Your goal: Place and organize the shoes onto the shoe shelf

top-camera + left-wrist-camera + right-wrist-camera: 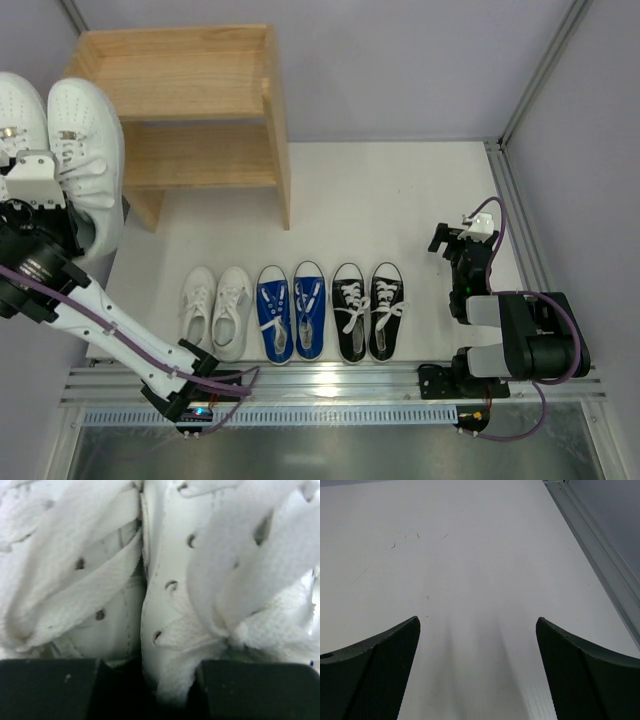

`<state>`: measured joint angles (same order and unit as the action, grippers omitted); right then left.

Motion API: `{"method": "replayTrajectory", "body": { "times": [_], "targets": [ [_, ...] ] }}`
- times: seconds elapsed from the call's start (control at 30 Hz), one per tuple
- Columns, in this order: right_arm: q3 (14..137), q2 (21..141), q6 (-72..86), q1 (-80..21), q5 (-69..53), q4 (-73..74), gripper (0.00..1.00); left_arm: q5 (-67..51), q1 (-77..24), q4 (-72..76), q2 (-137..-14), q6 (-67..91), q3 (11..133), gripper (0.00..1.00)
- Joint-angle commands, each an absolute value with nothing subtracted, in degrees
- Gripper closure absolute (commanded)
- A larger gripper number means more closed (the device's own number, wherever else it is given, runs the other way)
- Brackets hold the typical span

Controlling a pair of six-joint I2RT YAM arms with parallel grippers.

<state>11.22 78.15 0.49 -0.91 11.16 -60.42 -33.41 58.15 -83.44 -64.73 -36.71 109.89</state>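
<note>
My left gripper [150, 680] is shut on a pair of all-white shoes [70, 140], pinching their touching inner sides, and holds them raised at the far left, in front of the left end of the shoe shelf [200, 90]. In the left wrist view the white laces [90, 580] fill the frame. The two-tier wooden shelf stands at the back left with nothing on the tiers that show. Three more pairs stand in a row on the table: white [216, 310], blue [291, 310] and black [368, 310]. My right gripper [462, 232] hovers open over bare table at the right, its fingers [380, 665] wide apart.
An aluminium rail [340, 380] runs along the near edge behind the arm bases. A metal frame strip [600, 555] borders the table on the right, with grey walls beyond. White table surface [380, 200] lies between the shelf and the right arm.
</note>
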Motion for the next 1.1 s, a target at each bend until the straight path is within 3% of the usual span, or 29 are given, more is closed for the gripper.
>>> {"method": "replayTrajectory", "body": {
  "times": [0.0, 0.17, 0.27, 0.43, 0.57, 0.73, 1.07],
  "targets": [
    [11.2, 78.2, 0.3, -1.0, 10.9, -65.0, 0.03, -47.9, 58.2, -89.8, -65.7, -20.8, 122.0, 1.0],
    [11.2, 78.1, 0.3, -0.9, 10.9, -65.0, 0.03, -54.0, 58.1, -75.7, -72.5, 1.5, 129.9, 1.0],
    [11.2, 78.2, 0.3, -1.0, 10.9, -65.0, 0.03, -56.6, 58.2, -61.8, -76.5, 17.2, 132.4, 1.0],
    [11.2, 78.2, 0.3, -0.9, 10.8, -65.0, 0.03, -58.2, 58.2, -26.8, -77.3, 42.6, 130.2, 0.99],
    [11.2, 78.2, 0.2, -0.9, 10.9, -65.0, 0.03, -59.8, 58.2, -15.9, -83.9, 53.7, 138.9, 0.97],
    [11.2, 78.2, 0.2, -1.0, 10.9, -65.0, 0.03, -62.9, 57.5, -10.0, -87.6, 59.4, 144.1, 0.97],
    [11.2, 78.1, 0.3, -1.0, 10.8, -65.0, 0.03, -70.4, 56.7, -14.0, -79.2, 48.0, 133.2, 1.0]
  ]
}}
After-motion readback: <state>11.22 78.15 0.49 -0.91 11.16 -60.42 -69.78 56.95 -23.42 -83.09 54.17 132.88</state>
